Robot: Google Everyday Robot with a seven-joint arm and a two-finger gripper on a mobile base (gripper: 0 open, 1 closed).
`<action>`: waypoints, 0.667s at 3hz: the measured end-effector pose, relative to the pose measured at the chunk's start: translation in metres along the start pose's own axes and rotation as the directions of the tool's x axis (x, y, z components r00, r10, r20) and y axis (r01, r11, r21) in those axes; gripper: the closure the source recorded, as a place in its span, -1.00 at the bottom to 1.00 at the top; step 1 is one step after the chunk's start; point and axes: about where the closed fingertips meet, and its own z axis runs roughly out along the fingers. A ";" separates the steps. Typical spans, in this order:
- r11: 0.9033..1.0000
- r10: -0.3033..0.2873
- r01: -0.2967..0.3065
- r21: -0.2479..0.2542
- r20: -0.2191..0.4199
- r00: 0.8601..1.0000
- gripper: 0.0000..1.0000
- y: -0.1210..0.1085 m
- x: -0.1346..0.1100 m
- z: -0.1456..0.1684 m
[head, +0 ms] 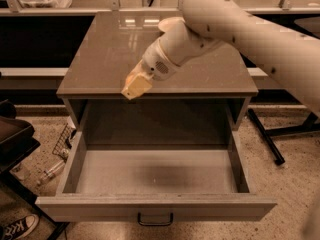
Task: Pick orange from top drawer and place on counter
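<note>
In the camera view, the gripper (136, 87) is seen closed around the orange (130, 78), of which only a sliver is shown between the pads. Both are held over the front edge of the counter (100, 59). Below them, the top drawer (150, 206) is pulled out. A bowl (166, 24) is partly hidden behind the arm.

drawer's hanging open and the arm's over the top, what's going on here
The robot arm reaches across the counter, its gripper hovering over the counter's front edge, above the open drawer. An orange-coloured patch at the gripper looks like the orange, though the grip itself is hard to make out. No orange shows in the drawer or lying on the counter. A bowl sits at the counter's back, partly hidden by the arm.
</note>
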 end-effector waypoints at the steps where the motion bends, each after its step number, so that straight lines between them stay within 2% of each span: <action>1: 0.998 -0.060 0.060 -0.022 0.008 0.998 1.00 -0.052 -0.024 0.029; 2: 0.991 -0.124 0.121 0.054 0.066 0.990 1.00 -0.103 -0.045 0.026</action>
